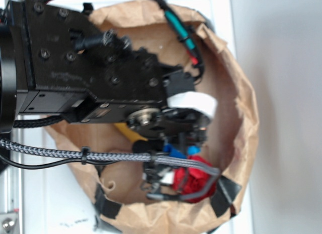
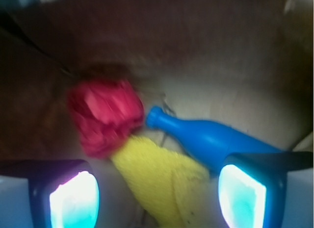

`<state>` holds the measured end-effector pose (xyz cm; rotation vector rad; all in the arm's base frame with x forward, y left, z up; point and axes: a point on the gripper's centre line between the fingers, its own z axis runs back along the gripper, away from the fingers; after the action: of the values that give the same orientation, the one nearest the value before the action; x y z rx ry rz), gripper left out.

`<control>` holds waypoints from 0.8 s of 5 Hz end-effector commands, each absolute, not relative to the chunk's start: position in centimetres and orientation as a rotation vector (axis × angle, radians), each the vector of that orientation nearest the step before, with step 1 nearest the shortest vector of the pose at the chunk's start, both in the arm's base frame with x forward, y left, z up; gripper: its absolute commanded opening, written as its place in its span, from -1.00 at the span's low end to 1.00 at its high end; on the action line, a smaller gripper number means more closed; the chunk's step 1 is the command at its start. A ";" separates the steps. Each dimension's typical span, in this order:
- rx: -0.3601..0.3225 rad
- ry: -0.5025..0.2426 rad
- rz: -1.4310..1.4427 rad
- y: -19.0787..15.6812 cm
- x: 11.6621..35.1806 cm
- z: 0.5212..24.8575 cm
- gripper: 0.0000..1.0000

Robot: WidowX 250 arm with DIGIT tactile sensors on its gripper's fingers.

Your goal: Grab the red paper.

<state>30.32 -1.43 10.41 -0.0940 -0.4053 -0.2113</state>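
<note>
Wrist view showed my gripper [image 2: 157,189] spread wide, empty, approaching; the red paper [image 2: 105,115] sat upper left, so I'd shift left, then descend.

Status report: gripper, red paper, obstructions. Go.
Gripper open, empty, above the bag floor. Red paper ahead, left of centre, ungrasped. Yellow cloth between the fingers, blue bottle lying close right. Brown paper bag walls all round.

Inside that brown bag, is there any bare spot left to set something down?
Bare bag floor shows beyond the blue bottle, toward the far wall. It is crowded where the red paper, yellow cloth and bottle neck meet, just ahead of the open end effector.
</note>
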 end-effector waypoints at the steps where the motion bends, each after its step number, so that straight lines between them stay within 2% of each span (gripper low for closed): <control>1: -0.069 -0.510 -0.222 -6.3 29.7 9.9 1.00; 2: -0.131 -0.452 -0.225 -8.6 30.5 9.2 1.00; 4: -0.091 -0.504 -0.154 -9.9 32.7 8.3 1.00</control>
<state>31.50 -8.64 6.04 -0.0765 -0.4311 -0.1398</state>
